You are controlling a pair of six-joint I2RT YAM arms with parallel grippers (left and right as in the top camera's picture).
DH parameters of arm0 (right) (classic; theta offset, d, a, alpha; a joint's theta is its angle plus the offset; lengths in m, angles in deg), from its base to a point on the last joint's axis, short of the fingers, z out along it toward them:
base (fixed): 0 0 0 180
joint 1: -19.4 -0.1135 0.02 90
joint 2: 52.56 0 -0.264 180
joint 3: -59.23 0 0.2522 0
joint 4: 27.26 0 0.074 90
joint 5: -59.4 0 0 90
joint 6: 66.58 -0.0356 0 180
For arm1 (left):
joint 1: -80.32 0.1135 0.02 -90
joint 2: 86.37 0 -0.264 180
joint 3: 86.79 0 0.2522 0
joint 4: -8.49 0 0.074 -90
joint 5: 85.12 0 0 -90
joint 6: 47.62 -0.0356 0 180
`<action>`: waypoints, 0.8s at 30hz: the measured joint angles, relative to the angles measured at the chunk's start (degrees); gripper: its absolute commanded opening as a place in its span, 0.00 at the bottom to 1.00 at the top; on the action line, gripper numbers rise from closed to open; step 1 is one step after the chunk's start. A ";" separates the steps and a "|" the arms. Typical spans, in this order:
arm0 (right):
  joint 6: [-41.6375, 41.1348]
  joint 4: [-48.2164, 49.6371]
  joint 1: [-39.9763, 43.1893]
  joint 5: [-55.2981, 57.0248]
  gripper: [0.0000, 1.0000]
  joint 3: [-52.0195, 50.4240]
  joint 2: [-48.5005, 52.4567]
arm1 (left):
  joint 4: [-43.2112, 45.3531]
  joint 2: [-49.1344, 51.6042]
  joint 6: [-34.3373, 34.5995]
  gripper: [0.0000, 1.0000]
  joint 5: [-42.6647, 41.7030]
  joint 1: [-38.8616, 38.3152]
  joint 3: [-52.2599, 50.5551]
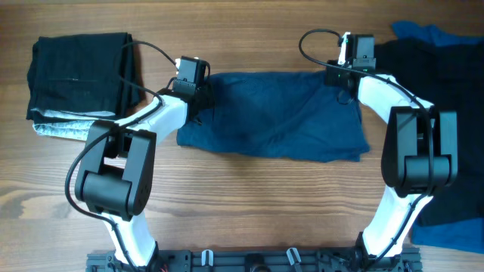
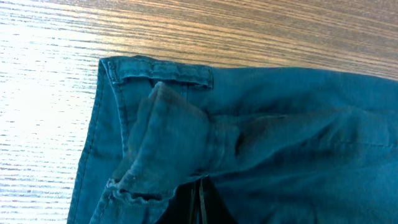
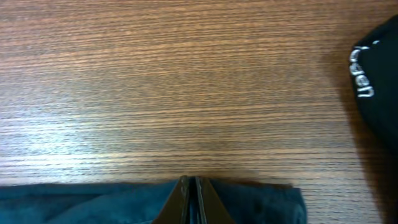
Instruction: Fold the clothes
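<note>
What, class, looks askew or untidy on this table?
The navy shorts lie wrinkled, their waistband corner bunched into a lump by the left gripper. At top left, a light grey garment sticks out under the folded black one.

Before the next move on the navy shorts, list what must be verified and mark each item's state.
1. Left gripper jaws shut on a bunched far corner of the navy shorts: ok.
2. Right gripper jaws shut at the shorts' other far corner: ok.
3. How much cloth the right jaws hold: cannot tell.
4. Shorts lying smooth: not ok, creases run across the middle.
5. Bare table on the near side for the fold: ok.
6. Folded black stack lies apart from the shorts: ok.
</note>
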State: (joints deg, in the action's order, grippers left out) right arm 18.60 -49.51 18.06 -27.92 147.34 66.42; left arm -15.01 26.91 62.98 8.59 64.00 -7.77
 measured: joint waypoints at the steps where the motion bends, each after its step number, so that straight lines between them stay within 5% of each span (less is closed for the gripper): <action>1: 0.00 0.46 0.35 0.02 0.08 0.00 0.00 | 0.83 0.11 -0.02 0.04 0.28 0.00 0.00; 2: 0.24 1.05 0.57 0.17 0.15 0.00 0.00 | 1.44 0.20 -0.24 0.04 0.46 0.07 0.00; 6: 2.36 0.94 2.27 2.67 0.16 0.02 0.00 | 2.82 -1.49 -2.32 0.04 1.81 0.44 -0.02; 9: 2.58 -2.89 2.86 0.94 0.22 0.00 -1.36 | 2.27 -12.11 -2.58 0.07 2.58 0.70 -0.04; 13: 2.29 -13.18 2.73 -6.49 0.17 0.57 -10.73 | -0.87 -20.94 -2.97 0.11 3.30 0.74 0.87; 20: 2.36 -25.92 1.92 -18.64 0.09 -4.09 -10.40 | -3.34 -8.96 -2.99 0.13 3.32 0.74 0.81; 24: -4.46 -30.95 0.85 -14.14 0.09 -9.29 -10.16 | 0.83 -2.69 -3.02 0.13 3.32 0.74 0.81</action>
State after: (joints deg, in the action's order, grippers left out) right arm 14.15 -80.46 18.91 -42.06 138.05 56.26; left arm -14.18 24.22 59.96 11.91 64.75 -6.96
